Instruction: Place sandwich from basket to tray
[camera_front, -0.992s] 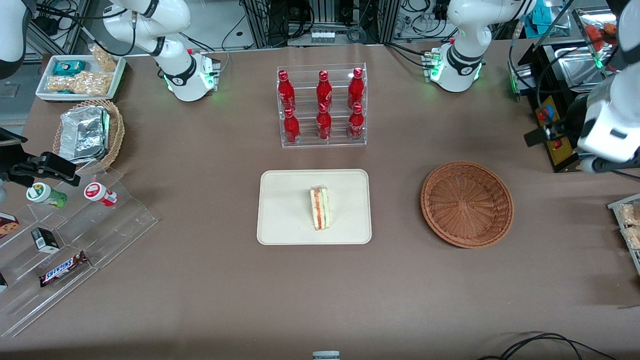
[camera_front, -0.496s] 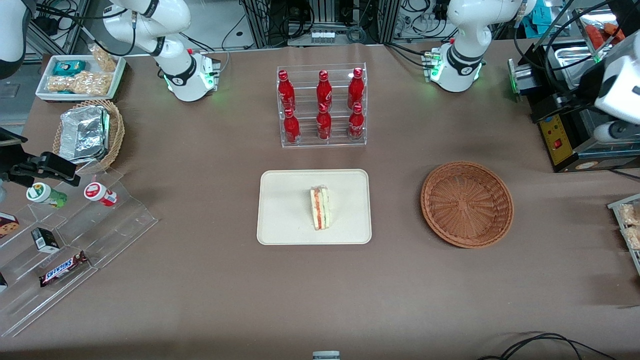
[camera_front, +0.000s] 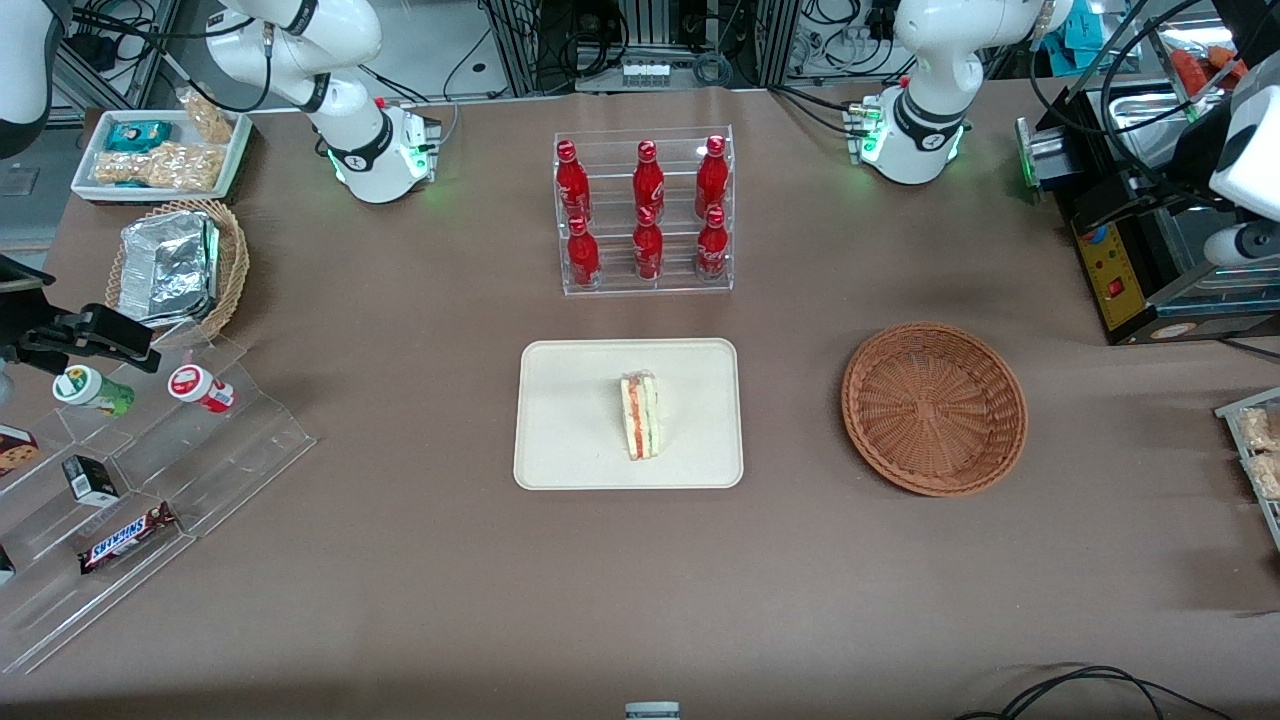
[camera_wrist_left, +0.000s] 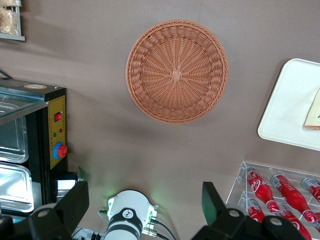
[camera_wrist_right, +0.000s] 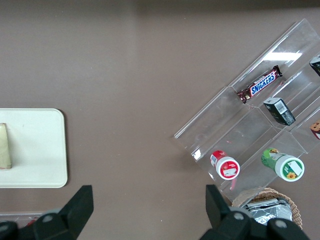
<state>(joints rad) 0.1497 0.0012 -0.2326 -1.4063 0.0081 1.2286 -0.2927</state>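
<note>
The sandwich (camera_front: 640, 415) stands on its edge on the cream tray (camera_front: 570, 440), nearer the tray's basket-side half. The reddish-brown basket (camera_front: 934, 408) beside the tray holds nothing. My left gripper (camera_wrist_left: 144, 205) is open with nothing between its widely spread fingers (camera_wrist_left: 75, 205). It hangs high above the table at the working arm's end, over the black appliance (camera_front: 1120, 250) and well apart from basket and tray. From the left wrist I look down on the basket (camera_wrist_left: 176, 71), a corner of the tray (camera_wrist_left: 292, 110) and a sliver of the sandwich (camera_wrist_left: 314, 112).
A clear rack of red bottles (camera_front: 645, 210) stands farther from the front camera than the tray. The working arm's base (camera_front: 915, 130) sits near the appliance. Toward the parked arm's end are an acrylic stepped shelf with snacks (camera_front: 150, 450) and a tan basket with foil (camera_front: 180, 265).
The left arm has lifted and drawn back toward the working arm's end of the table, away from the basket. Sandwich, tray and basket have not moved.
</note>
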